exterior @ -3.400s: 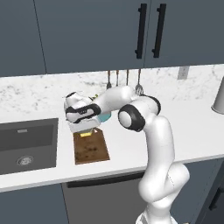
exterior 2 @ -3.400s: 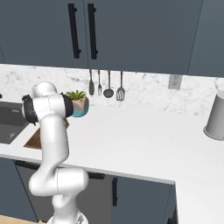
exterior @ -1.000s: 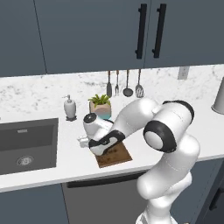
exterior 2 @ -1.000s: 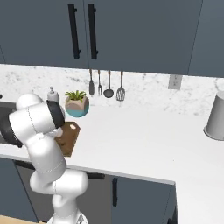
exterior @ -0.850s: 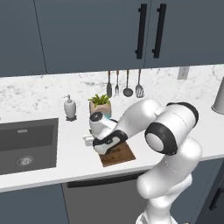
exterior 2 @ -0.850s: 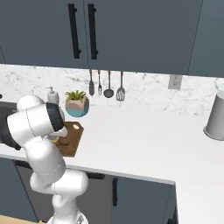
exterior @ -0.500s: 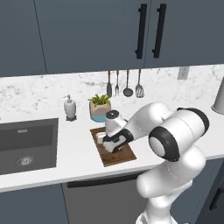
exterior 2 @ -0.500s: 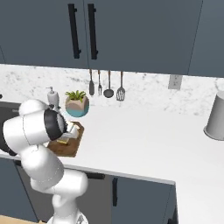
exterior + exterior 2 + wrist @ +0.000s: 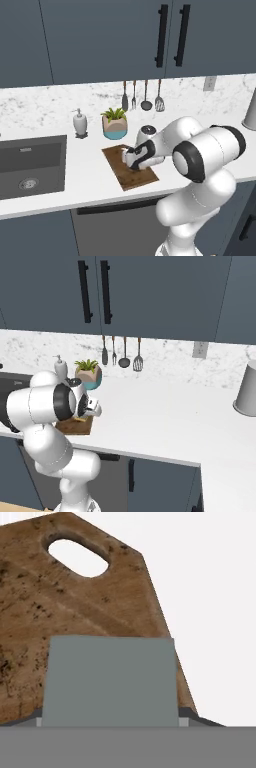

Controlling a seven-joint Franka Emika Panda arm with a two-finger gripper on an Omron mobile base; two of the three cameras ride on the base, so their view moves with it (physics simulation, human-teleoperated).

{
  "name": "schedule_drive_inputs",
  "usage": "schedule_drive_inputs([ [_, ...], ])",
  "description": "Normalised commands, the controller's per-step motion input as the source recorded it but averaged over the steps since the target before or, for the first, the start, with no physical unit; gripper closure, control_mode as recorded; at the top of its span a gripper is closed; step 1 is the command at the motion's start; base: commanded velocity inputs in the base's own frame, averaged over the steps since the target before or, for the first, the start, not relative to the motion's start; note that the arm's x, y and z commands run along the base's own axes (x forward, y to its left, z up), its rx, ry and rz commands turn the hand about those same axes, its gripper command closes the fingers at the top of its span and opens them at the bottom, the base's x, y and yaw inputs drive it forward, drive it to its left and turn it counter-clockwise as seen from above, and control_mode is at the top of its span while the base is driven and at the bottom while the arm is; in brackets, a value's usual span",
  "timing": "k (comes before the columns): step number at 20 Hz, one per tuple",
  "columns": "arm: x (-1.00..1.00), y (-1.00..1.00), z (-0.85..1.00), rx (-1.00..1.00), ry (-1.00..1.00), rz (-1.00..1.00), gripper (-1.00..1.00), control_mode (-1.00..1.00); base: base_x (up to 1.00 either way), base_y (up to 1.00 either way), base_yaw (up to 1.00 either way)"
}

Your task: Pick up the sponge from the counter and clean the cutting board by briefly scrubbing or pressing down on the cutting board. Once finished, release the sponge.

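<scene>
Jaws: we clamp the sponge [image 9: 111, 679] | Place: over the cutting board [image 9: 131, 167] | Risk: pressing off-centre (near its edge) could skid it along the counter [image 9: 85, 172].

No readable text, label, brand, number or sign anywhere.
</scene>
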Motion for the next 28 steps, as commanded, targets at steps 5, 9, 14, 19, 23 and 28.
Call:
schedule_drive_inputs([
  [5,-0.77,0.00,-0.13,0.00,-0.03,0.29,1.00,-1.00,0.00,0.00,0.00],
  [9,-0.81,0.00,-0.05,-0.02,-0.07,0.26,1.00,-1.00,0.00,0.00,0.00],
  [14,-0.20,0.01,0.00,-0.01,-0.02,0.17,1.00,-1.00,0.00,0.00,0.00],
  [19,-0.10,0.22,-0.14,-0.01,0.00,0.13,1.00,-1.00,0.00,0.00,0.00],
  [23,-0.28,0.34,-0.43,0.00,0.03,0.21,1.00,-1.00,0.00,0.00,0.00],
  [28,-0.36,0.18,-0.29,0.02,0.00,0.12,1.00,-1.00,0.00,0.00,0.00],
])
